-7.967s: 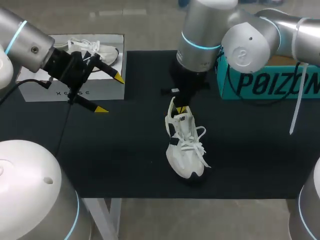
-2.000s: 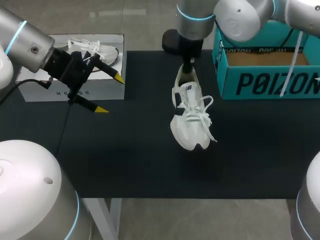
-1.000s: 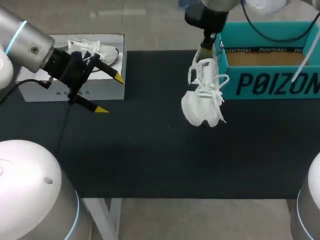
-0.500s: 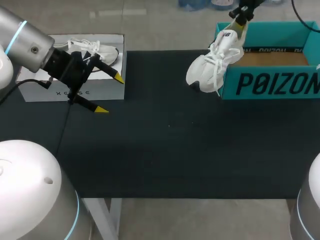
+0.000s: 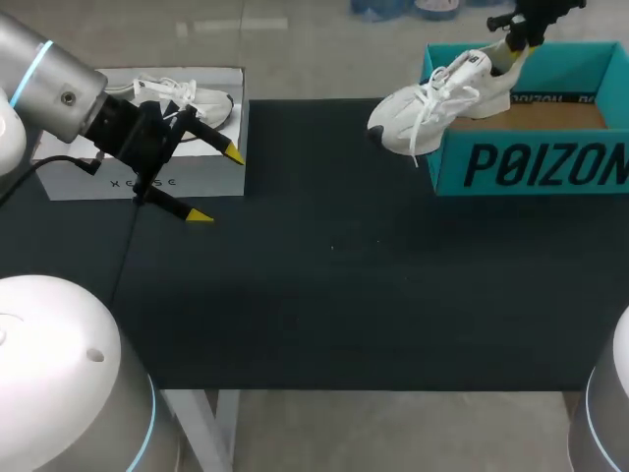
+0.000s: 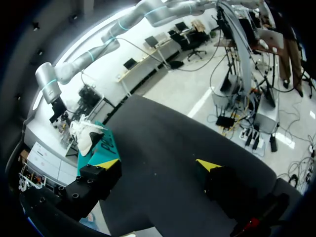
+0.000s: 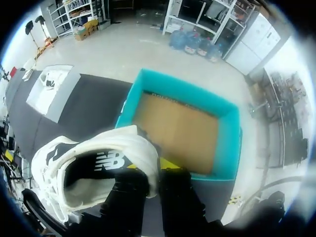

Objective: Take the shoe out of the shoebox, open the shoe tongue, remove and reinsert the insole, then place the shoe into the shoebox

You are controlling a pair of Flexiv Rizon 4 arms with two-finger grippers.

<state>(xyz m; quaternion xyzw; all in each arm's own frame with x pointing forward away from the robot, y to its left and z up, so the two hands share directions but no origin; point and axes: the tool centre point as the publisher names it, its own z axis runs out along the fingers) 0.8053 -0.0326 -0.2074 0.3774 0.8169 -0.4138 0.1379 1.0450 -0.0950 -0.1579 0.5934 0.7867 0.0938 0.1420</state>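
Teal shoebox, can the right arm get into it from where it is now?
Probably yes: the shoebox is open and empty, and the arm's jaws hold the shoe over its wall.

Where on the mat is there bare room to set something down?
Bare: the black mat's middle and near strip, between the left end effector and the teal shoebox's front wall. Crowded: the far left, at the white box beside that end effector, and the far right, where the white shoe hangs over the shoebox's left wall.
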